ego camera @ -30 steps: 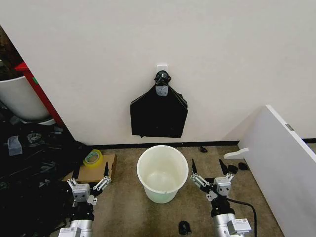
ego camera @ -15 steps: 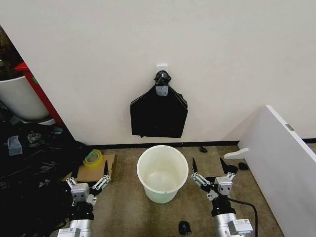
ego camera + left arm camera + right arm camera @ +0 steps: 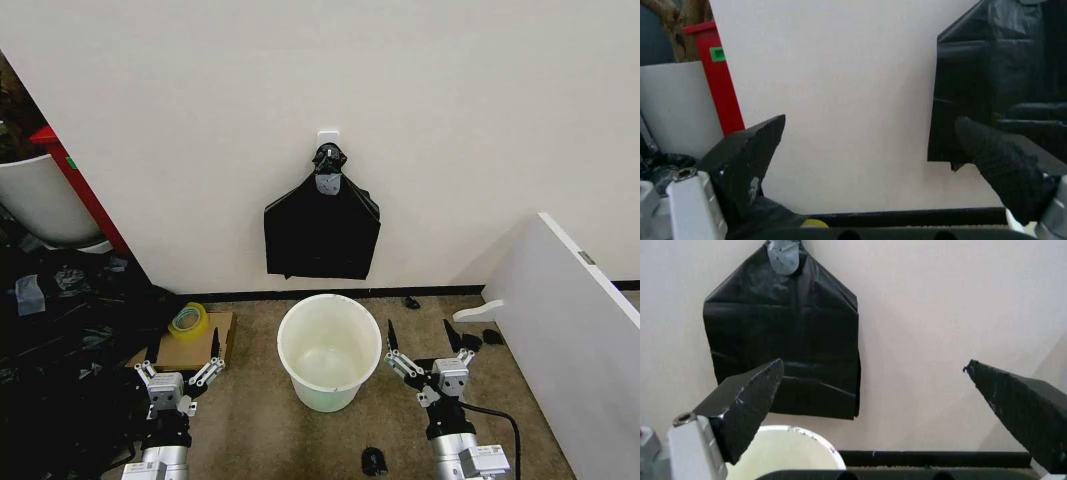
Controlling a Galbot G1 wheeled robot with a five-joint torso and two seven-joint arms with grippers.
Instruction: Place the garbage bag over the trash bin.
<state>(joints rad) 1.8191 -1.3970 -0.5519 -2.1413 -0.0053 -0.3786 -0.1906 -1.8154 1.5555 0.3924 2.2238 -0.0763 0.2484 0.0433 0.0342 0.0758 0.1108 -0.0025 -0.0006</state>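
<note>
Plainly the job has not yet begun: the trash bin (image 3: 329,351) stands bare on the floor at the centre of the head view, its mouth open upward and its cream rim uncovered. Directly beyond it, at twelve o'clock, a flat bunch of black bags (image 3: 322,228) hangs on the wall from a white hook (image 3: 329,137), knotted at the top. That spot keeps the bags just above the bin's rim and between the two arms, likely so that either could reach them. No single garbage bag can be told apart from the bunch yet.

The left hand (image 3: 182,372) hovers high at about eight o'clock from the bin, near a cardboard sheet (image 3: 192,345) with a roll of tape (image 3: 187,319) on it. Its fingers are spread wide, with nothing between them and touching nothing; the left wrist view looks past them (image 3: 750,155) to the wall and the hanging bags' edge (image 3: 1003,75).

The right hand (image 3: 421,362) sits at about four o'clock from the bin, apart from its wall, likewise spread wide and empty. Through its fingers (image 3: 743,400) the right wrist view takes in the bags (image 3: 783,340) and the bin's rim (image 3: 783,432) beneath them, which suggests this arm is squared up on the bunch.

A white board (image 3: 575,330) leans at three o'clock.
</note>
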